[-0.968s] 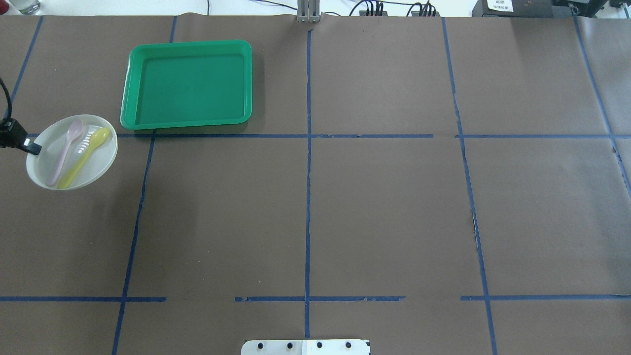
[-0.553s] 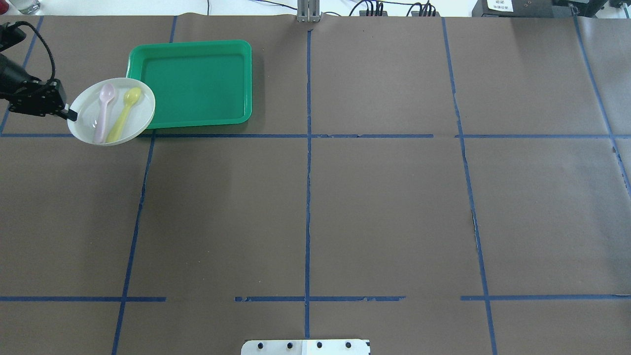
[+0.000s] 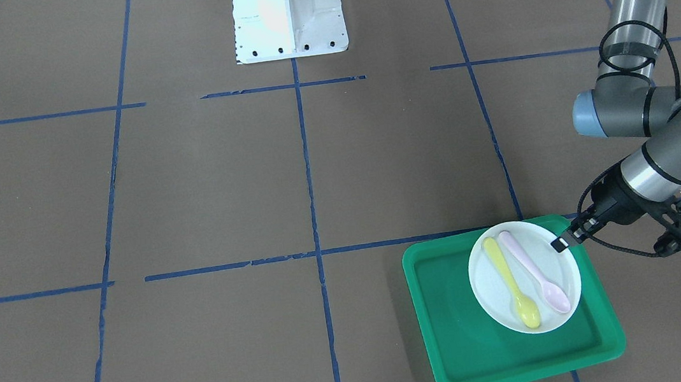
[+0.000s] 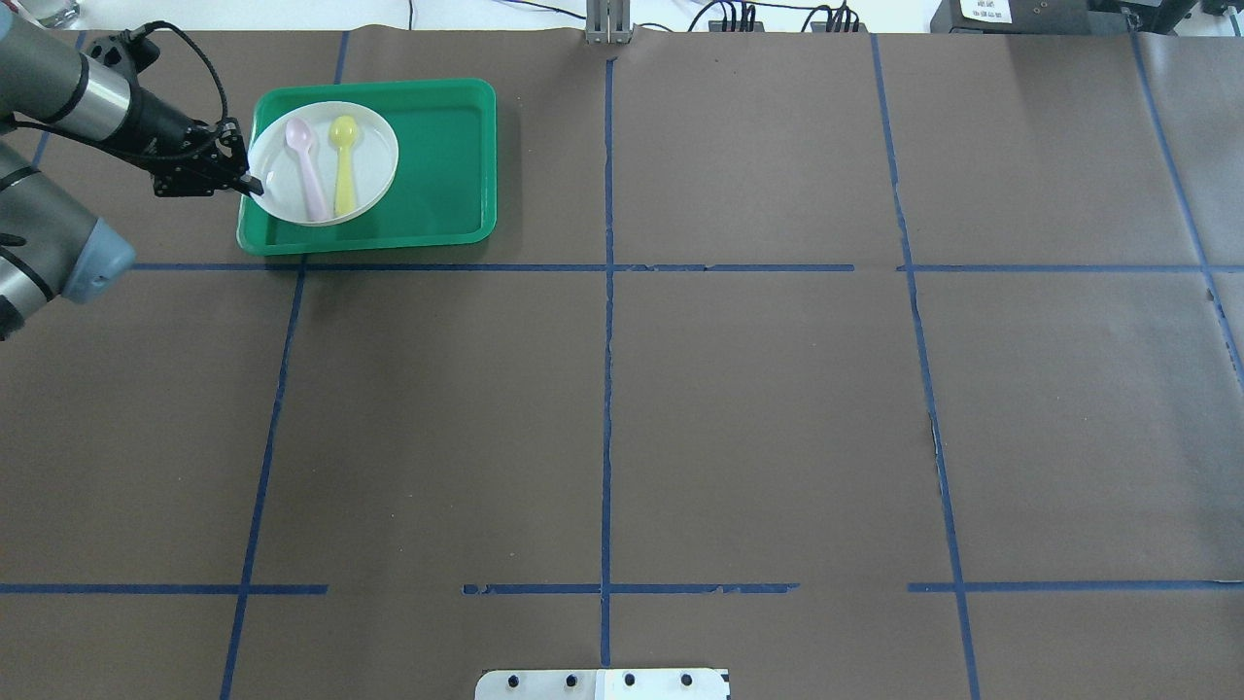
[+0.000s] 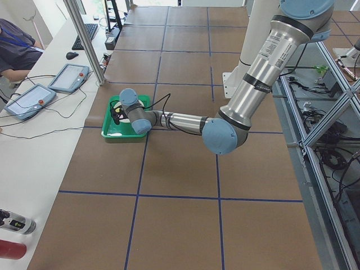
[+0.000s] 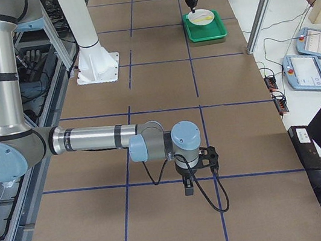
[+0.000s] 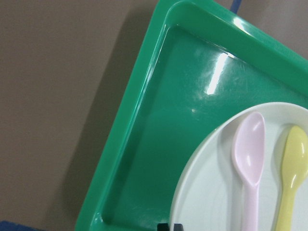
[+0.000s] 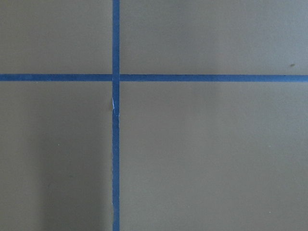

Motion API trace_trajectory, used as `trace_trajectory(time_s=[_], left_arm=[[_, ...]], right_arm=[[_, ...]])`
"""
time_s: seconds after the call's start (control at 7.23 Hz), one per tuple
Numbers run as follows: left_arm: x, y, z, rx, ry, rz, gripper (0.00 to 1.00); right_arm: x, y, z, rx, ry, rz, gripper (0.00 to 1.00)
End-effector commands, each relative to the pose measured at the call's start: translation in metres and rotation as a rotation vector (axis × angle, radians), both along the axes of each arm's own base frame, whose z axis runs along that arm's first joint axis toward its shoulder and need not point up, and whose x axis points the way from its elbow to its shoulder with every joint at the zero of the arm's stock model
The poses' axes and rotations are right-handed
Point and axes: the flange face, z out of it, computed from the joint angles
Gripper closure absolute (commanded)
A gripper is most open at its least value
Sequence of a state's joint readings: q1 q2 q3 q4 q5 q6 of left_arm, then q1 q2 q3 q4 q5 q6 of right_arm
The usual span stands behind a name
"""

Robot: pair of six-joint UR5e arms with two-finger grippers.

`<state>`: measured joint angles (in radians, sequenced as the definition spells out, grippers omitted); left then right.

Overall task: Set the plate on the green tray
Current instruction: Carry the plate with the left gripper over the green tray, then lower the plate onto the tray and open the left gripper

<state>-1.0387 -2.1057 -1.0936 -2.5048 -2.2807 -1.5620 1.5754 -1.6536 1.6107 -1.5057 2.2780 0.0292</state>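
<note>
The white plate (image 4: 374, 160) hangs over the left part of the green tray (image 4: 437, 165), overlapping its left rim and casting a shadow inside it. A pink spoon (image 4: 306, 175) and a yellow spoon (image 4: 342, 160) lie on the plate. My left gripper (image 4: 255, 183) is shut on the plate's left rim. In the front-facing view the gripper (image 3: 557, 245) pinches the plate (image 3: 490, 292) above the tray (image 3: 459, 331). The left wrist view shows the plate (image 7: 211, 192) over the tray (image 7: 159, 134). My right gripper (image 6: 187, 186) hangs low over the table far from the tray; I cannot tell whether it is open or shut.
Brown paper with blue tape lines (image 4: 606, 389) covers the table. The robot's white base (image 3: 287, 14) stands at the near middle edge. A side table with tablets (image 5: 67, 79) and cables lies beyond the tray's far side.
My left gripper has carried the plate with both spoons from the table left of the tray, forward and to the right, to over the tray's left part.
</note>
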Motion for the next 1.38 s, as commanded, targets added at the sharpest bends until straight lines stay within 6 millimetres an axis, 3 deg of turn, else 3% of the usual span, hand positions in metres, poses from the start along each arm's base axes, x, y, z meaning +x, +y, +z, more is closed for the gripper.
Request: trace_trajectory(time_s=[0.0, 0.97, 1.11, 1.24], left_arm=[[0.035, -0.004, -0.002, -0.045, 0.023, -0.070, 1.00], [0.037, 0.001, 0.015, 0.003, -0.017, -0.052, 1.00], [0.035, 0.003, 0.020, 0.037, -0.029, -0.030, 0.23], [0.033, 0.005, 0.020, 0.055, -0.031, -0.023, 0.00]], right_arm=[[0.000, 0.000, 0.000, -0.001, 0.000, 0.000, 0.00], [0.000, 0.000, 0.000, -0.001, 0.000, 0.000, 0.00], [0.000, 0.000, 0.000, -0.001, 0.000, 0.000, 0.00], [0.000, 0.000, 0.000, -0.001, 0.000, 0.000, 0.00]])
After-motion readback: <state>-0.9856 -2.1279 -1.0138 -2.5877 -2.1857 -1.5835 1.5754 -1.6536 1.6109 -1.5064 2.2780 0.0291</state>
